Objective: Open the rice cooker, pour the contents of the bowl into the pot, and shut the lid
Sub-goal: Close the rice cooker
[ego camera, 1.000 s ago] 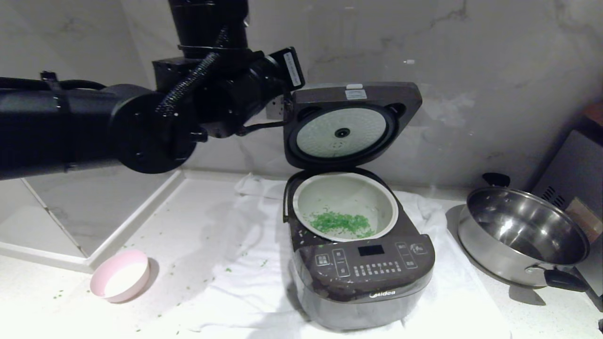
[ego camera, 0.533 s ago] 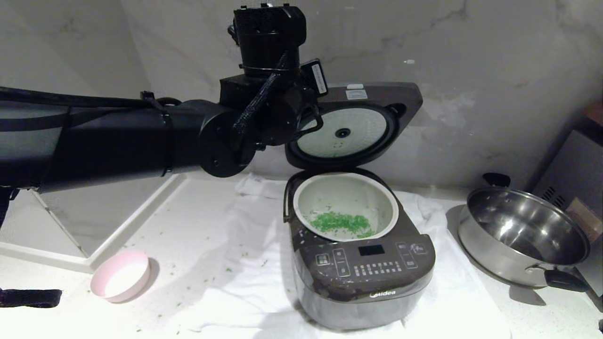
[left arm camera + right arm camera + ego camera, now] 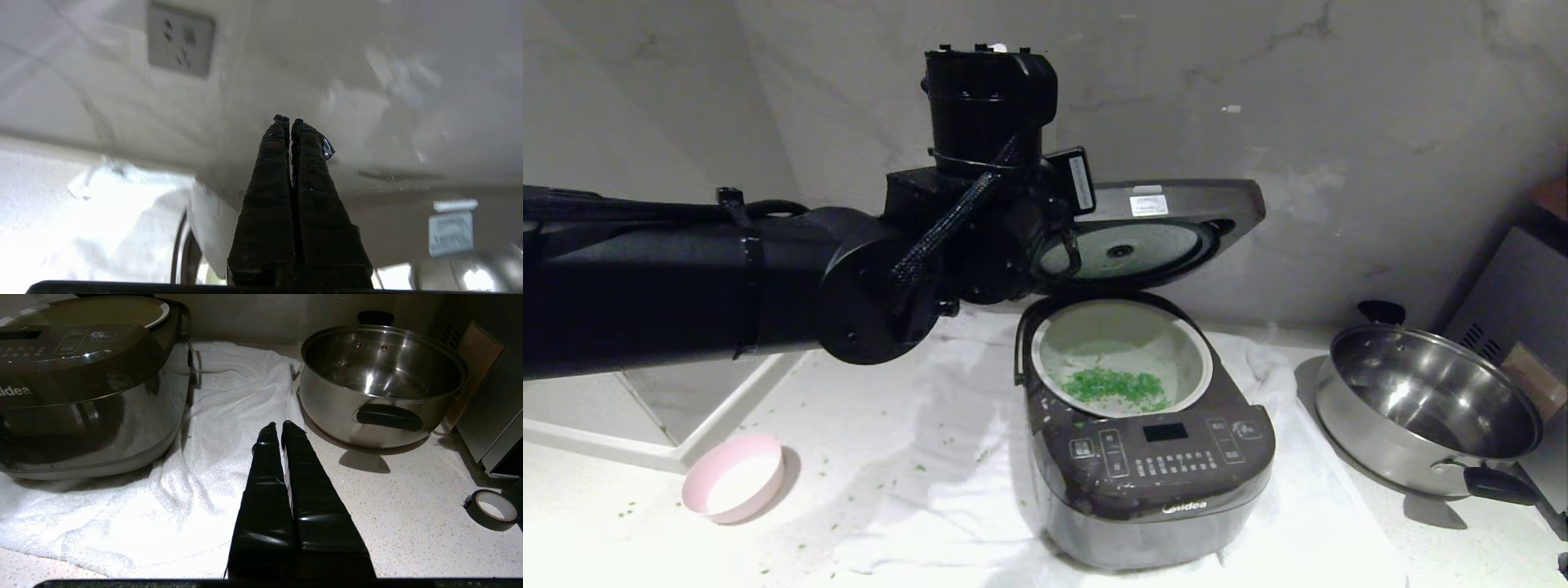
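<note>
- The rice cooker (image 3: 1147, 457), a boxy dark brown Midea machine with rounded corners and a glossy front button panel, stood on a soft white towel (image 3: 931, 457) in the middle of the tabletop (image 3: 1421, 539).
- Its round pot (image 3: 1121, 359) had a white rim and a smooth pale grey inside; the chopped green bits (image 3: 1115, 385) lay in it toward 6 o'clock, so the pouring looked done.
- The small pink bowl (image 3: 734, 477), white inside, sat on the tabletop at 8 o'clock from the cooker, well apart, and seemed empty. Some green crumbs were scattered around it.
- The lid (image 3: 1168, 233), flat and dark with a silvery round inner plate, hung half lowered over the pot, not yet shut; closing it was the part left.
- The left gripper (image 3: 291, 120) was up behind the lid at 12 o'clock from the pot, near the grey wall, its fingers pressed together and holding nothing. I could not tell if it touched the lid.
- The right gripper (image 3: 279, 425) was parked well above the tabletop, in front of the cooker and the shiny steel pan (image 3: 1429, 408) at 3 o'clock, fingers also pressed together.
</note>
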